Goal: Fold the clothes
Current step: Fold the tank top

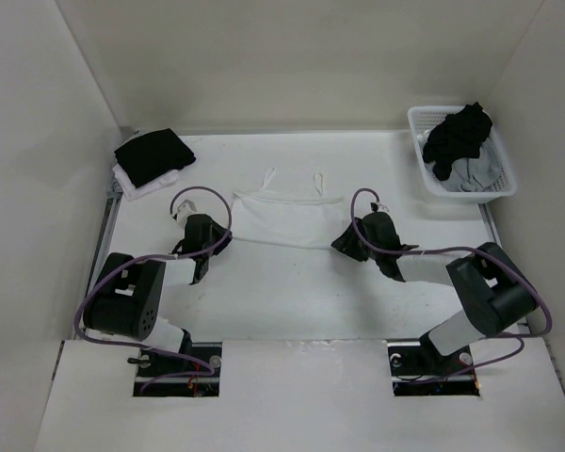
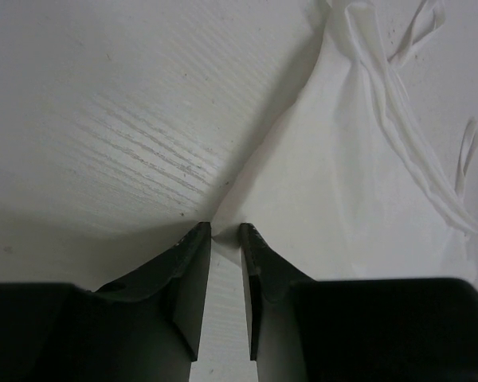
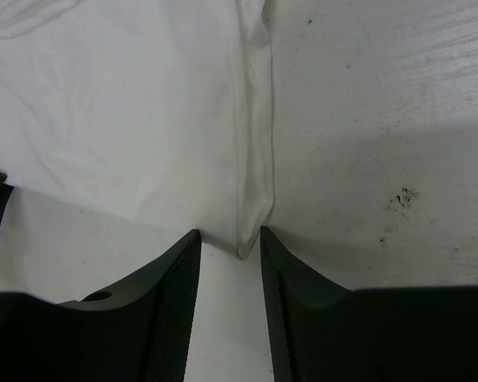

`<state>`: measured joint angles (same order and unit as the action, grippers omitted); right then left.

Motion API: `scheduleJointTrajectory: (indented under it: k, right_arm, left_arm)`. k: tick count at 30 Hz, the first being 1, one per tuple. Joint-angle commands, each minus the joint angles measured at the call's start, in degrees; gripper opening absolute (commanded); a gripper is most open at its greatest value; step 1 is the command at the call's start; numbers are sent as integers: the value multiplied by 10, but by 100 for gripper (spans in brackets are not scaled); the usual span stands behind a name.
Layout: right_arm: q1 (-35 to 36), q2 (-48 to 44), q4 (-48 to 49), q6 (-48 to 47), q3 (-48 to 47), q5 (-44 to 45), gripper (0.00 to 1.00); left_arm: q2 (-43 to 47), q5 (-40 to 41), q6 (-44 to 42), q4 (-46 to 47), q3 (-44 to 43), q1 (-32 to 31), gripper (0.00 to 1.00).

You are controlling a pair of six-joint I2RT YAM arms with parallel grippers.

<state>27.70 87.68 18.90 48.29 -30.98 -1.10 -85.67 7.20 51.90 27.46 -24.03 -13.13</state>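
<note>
Two robot arms are bolted at the near edge of a white table (image 1: 292, 301), seen from above. Both elbows bow outward and both forearms angle inward, wrists low over the surface. The left gripper (image 1: 224, 238) and right gripper (image 1: 345, 247) each meet a lower corner of the camisole (image 1: 287, 218), which lies flat in the middle of the table, its two straps pointing away and its near hem drawn into a straight line between them. A black garment on a white one (image 1: 151, 155) sits far left; a white lattice basket (image 1: 416, 127) of dark clothes sits far right

Left wrist view: the left gripper (image 2: 225, 231) has narrowed to a slit on the pointed corner of the camisole (image 2: 342, 199), the fabric pulled taut toward it. A thin strap (image 2: 464, 151) loops at the right edge

Right wrist view: the right gripper (image 3: 229, 235) stands parted around the camisole (image 3: 103, 103) at its rolled side seam (image 3: 253, 159), with the cloth reaching both fingertips

Likely risks: if the arms lift now, the right corner could slip free since it is not clamped, leaving the fold skewed. The thin cloth could also slide from the left pinch, and loose straps may bunch under the fold
</note>
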Motion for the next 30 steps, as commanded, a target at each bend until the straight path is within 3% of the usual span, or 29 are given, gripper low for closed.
scheduleJointTrajectory:
  k: [1, 6, 12, 16, 18, 24, 30]
  right_arm:
    - [-5, 14, 39, 14, 6, -10, 39]
    - [-5, 20, 40, 19, 2, -7, 29]
    - [-10, 6, 40, 18, 9, 7, 29]
    - [-13, -2, 43, 13, 11, 7, 10]
    - [-9, -18, 43, 10, 15, 9, 5]
    - [33, -161, -37, -14, 40, 45, 4]
    - [141, -432, -276, -22, 29, 121, 5]
  left_arm:
    - [-10, -2, 0, -10, -13, 7, 19]
    - [-9, -1, 0, 30, -3, 11, 12]
    - [-7, -1, 0, 48, 0, 11, 9]
    - [1, -3, 1, 54, 7, 11, 6]
    - [28, -5, 3, 50, 13, 9, 6]
    - [225, 3, -10, -67, 18, -15, 5]
    - [494, 38, -43, -293, -28, -50, 5]
